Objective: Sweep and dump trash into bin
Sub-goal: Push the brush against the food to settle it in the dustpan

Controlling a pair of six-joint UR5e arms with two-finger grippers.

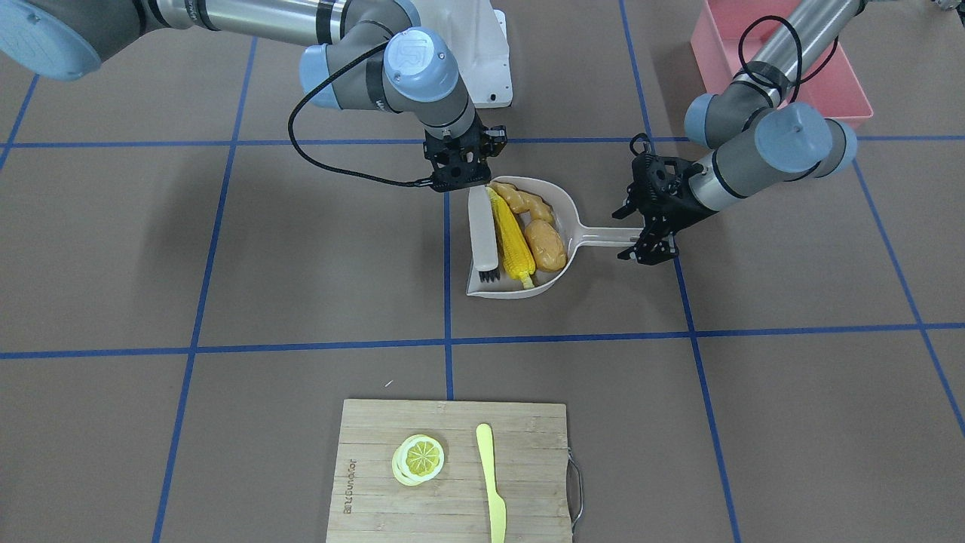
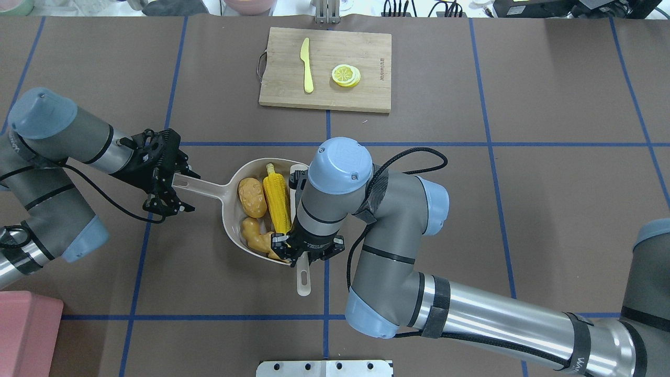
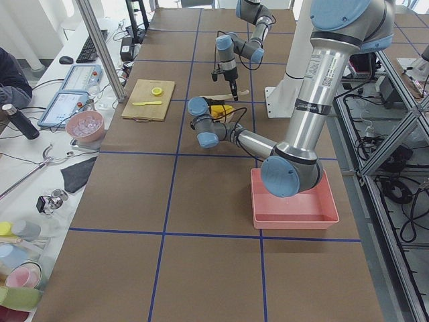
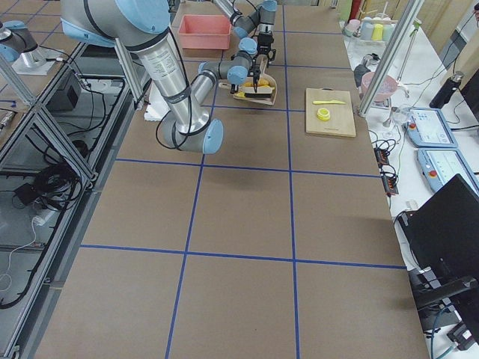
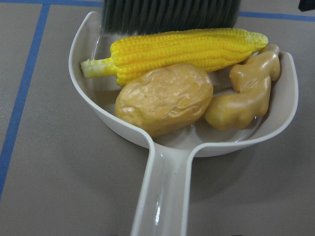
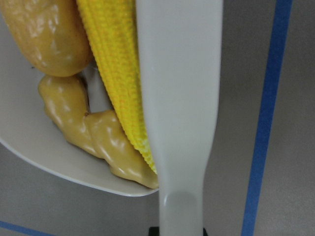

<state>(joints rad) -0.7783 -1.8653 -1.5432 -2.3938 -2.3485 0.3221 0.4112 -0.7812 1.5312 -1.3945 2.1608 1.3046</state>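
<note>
The beige dustpan (image 1: 564, 204) rests on the table and holds the trash: a yellow corn cob (image 1: 513, 241), a brown potato (image 1: 545, 245) and a tan ginger root (image 1: 524, 202). All three show close up in the left wrist view: the corn (image 5: 187, 49), the potato (image 5: 165, 96) and the ginger (image 5: 246, 93). My left gripper (image 2: 180, 186) is still open, closing at the dustpan's handle (image 2: 204, 185). My right gripper (image 2: 306, 254) is shut on a beige brush (image 1: 480, 226) that lies along the corn at the pan's open side. The pink bin (image 2: 21, 330) stands at the near left corner, apart from the pan.
A wooden cutting board (image 2: 366, 94) at the far side carries a yellow knife (image 2: 307, 65) and a lemon slice (image 2: 345, 75). Blue tape lines cross the brown table. The robot's base plate (image 2: 324, 368) is at the near edge.
</note>
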